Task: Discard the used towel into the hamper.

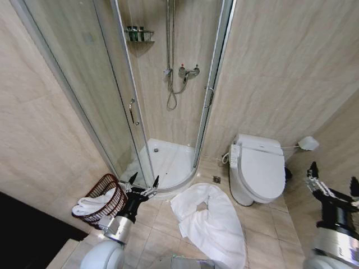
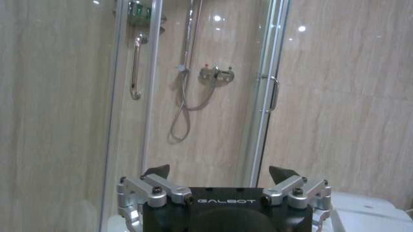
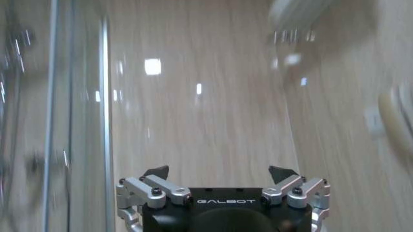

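Rumpled white towel (image 1: pixel 206 223) on glossy tiles beside slatted round hamper (image 1: pixel 106 197); both tools spread wide, empty.

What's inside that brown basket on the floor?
A white towel lies in the hamper, draped over its rim. Anything beneath that towel is covered, so the bottom cannot be seen.

Towel (image 1: pixel 208 223): white, large, crumpled, spread on the tiled floor at lower centre of the head view.
Hamper (image 1: pixel 104 200): round, dark red-brown, open slats, tilted at lower left; white cloth inside, draped over its rim.
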You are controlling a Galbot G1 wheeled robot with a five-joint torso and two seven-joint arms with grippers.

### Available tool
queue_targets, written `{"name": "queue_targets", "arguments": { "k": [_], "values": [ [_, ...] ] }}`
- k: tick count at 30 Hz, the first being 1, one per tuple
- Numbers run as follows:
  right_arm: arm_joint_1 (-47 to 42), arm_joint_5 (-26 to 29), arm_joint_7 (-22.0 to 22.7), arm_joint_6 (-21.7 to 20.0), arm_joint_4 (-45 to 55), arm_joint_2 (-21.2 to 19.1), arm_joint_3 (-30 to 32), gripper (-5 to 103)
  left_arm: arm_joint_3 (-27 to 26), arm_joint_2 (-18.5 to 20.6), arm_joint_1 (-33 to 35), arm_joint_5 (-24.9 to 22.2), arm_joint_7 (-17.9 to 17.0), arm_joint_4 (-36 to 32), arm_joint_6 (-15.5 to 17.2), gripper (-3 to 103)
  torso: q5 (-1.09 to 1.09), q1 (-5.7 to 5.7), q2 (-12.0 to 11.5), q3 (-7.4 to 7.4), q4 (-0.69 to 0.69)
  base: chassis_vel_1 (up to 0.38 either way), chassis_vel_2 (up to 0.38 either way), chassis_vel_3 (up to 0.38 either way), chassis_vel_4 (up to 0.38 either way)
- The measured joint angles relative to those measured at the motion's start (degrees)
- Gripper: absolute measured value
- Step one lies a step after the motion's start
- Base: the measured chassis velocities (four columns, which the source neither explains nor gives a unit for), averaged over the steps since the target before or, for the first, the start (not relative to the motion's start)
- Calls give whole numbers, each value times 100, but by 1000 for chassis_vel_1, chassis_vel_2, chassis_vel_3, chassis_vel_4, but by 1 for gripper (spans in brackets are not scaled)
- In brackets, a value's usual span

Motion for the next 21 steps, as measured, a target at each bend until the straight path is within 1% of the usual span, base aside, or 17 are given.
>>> {"name": "queue_targets", "arguments": {
  "k": [1,2,3,4,5,7,8,10,12,13,16,17,19,21],
  "values": [
    [70,-23,-68,50,-513,-102,-65,100,-1,0,0,0,0,0,0,100,5,-22,-50,-27,0,0,0,0,0],
    [70,-23,-68,50,-513,-102,-65,100,-1,0,0,0,0,0,0,100,5,-22,-50,-27,0,0,0,0,0],
    [132,41,-82,73,-1060,-215,-166,100,0,0,0,0,0,0,0,100,6,-49,-114,-59,0,0,0,0,0],
    [143,136,-62,84,-1398,-270,-252,100,-1,0,0,0,0,0,0,100,5,-75,-170,-89,0,0,0,0,0],
    [143,136,-62,84,-1398,-270,-252,100,-1,0,0,0,0,0,0,100,5,-75,-170,-89,0,0,0,0,0],
    [47,218,-25,181,-1753,-261,-410,100,0,0,0,0,0,0,0,100,3,-127,-282,-151,-2,0,0,0,0],
    [47,218,-25,181,-1753,-261,-410,100,0,0,0,0,0,0,0,100,3,-127,-282,-151,-2,0,0,0,0],
    [-43,200,-10,273,-1812,-158,-517,100,0,0,0,0,0,0,0,100,0,-176,-383,-206,-2,0,0,0,0],
    [-46,119,41,282,-1813,-81,-563,100,0,0,0,0,0,0,0,100,-1,-217,-473,-255,-1,0,0,0,0],
    [-46,119,41,282,-1813,-81,-563,100,0,0,0,0,0,0,0,100,-1,-217,-473,-255,-1,0,0,0,0],
    [-52,34,176,174,-1824,-56,-623,100,0,0,0,0,0,0,0,100,0,-279,-610,-329,-1,0,0,0,0],
    [-52,34,176,174,-1824,-56,-623,100,0,0,0,0,0,0,0,100,0,-279,-610,-329,-1,0,0,0,0],
    [-86,-13,335,105,-1755,-31,-663,100,0,0,0,0,0,0,0,100,2,-323,-700,-374,-1,0,0,0,0],
    [-95,-77,387,94,-1722,-15,-667,100,0,0,0,0,0,0,0,100,0,-341,-740,-397,-1,0,0,0,0]
  ]
}}
